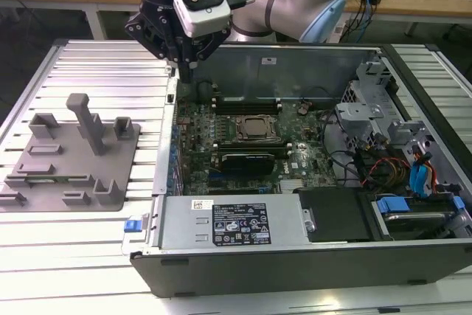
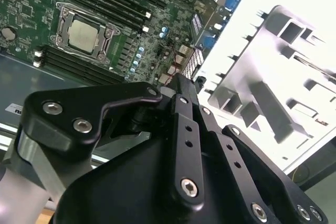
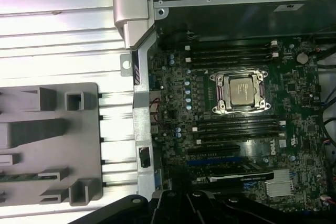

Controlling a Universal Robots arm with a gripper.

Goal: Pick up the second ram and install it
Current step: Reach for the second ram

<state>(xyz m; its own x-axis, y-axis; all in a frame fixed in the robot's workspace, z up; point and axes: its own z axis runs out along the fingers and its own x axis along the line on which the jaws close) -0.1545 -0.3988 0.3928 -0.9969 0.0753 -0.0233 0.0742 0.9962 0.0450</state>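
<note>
Claw: gripper (image 1: 186, 70) pinched narrow and empty, above the eleven o'clock corner of the case (image 1: 310, 71) in the exterior view.
Ram: I see the second ram (image 3: 13, 177) slotted in the grey tray (image 1: 125, 161), nine o'clock of the case, steady for grasping.

Colours on the bench
Green motherboard (image 3: 300, 94), plain grey tray (image 1: 74, 176), black gripper (image 1: 186, 74), silver table (image 1: 110, 64) with ridged stripes.

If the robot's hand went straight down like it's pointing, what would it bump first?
Probably the edge of the green motherboard, beside the case wall. The hand hangs above that corner; depth is unclear, so it might hit the wall instead.
</note>
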